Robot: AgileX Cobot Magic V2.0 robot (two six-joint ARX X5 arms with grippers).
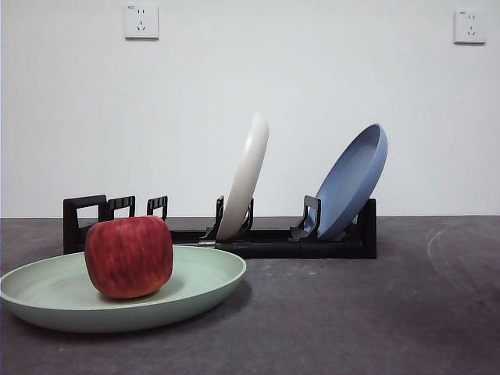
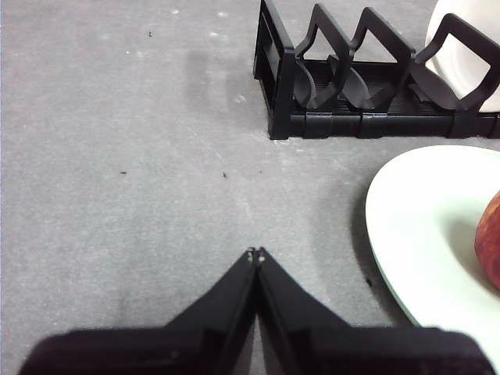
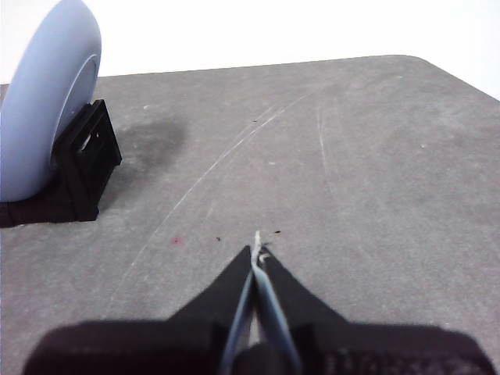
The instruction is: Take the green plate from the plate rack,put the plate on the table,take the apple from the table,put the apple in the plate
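Your apple (image 1: 129,256): blocky, red, faint yellow streaks, sits upright in green plate (image 1: 201,285), lower left of front view. Plate pale sage, matte, shallow rim, flat on table (image 1: 375,312), just in front of plate rack (image 1: 312,244). Rack holds 2 plates: cream plate (image 1: 245,176) mid-frame, blue plate (image 1: 351,181) right of centre, both leaning. You have bare table right of green plate out to frame edge. Left gripper (image 2: 255,254) jaws together, over bare table beside plate rim. Right gripper (image 3: 258,250) jaws together, over bare table beside rack end.
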